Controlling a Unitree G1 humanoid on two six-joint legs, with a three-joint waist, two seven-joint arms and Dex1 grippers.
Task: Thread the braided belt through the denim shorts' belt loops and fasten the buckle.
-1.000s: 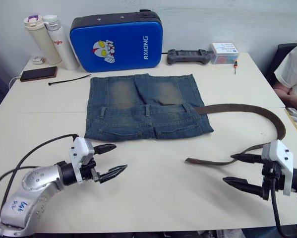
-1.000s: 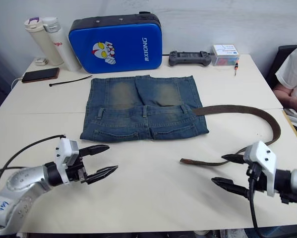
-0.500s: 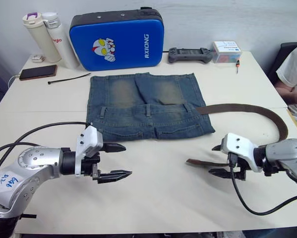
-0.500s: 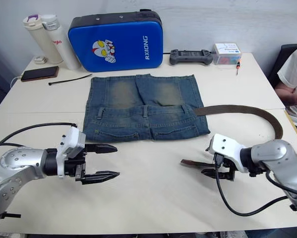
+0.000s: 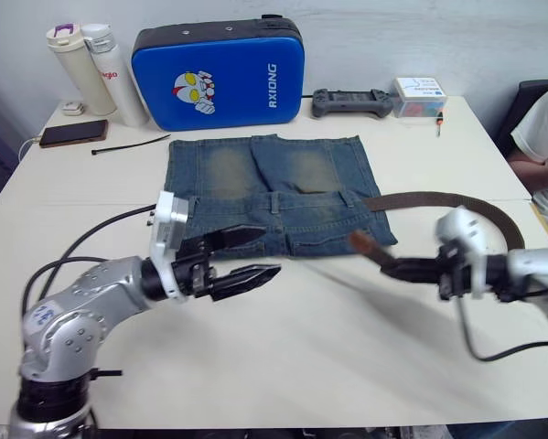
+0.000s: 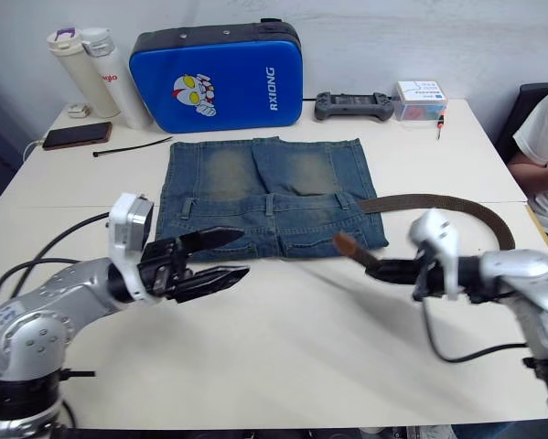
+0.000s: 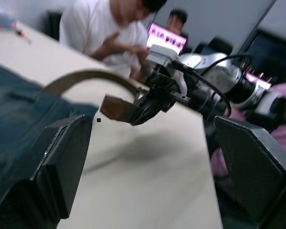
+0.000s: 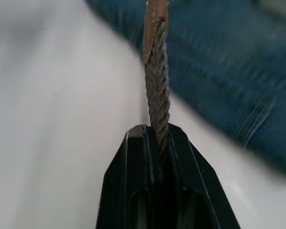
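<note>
White bench (image 5: pixel 283 366) fills most of our head views, with a pale wall behind it. At its 12 o'clock edge stands a glossy blue padded case (image 5: pixel 219 71) printed "RXIONG" beside a cartoon hero's face; a white bottle (image 5: pixel 109 62) at 11 o'clock bears red lettering too small for us to read. Faded blue denim shorts (image 5: pixel 272 194) with yellowish worn patches lie flat at centre, narrow denim belt loops (image 5: pixel 274 203) along the waistband. Our dark-brown braided belt (image 5: pixel 456 201) emerges from the shorts' 3 o'clock side, arcs round, and returns to the right gripper (image 5: pixel 397 268), whose jaws are clamped on the strap just behind its tan leather tip (image 5: pixel 363 241), lifted near the shorts' corner. The right wrist view gives us the rope-like weave (image 8: pixel 157 100) pinched between the black jaws. The left gripper (image 5: pixel 246 256) hovers over the shorts' 7 o'clock edge, jaws apart. From the left wrist view we see a person in a white shirt (image 7: pixel 104 33) beyond the bench.
</note>
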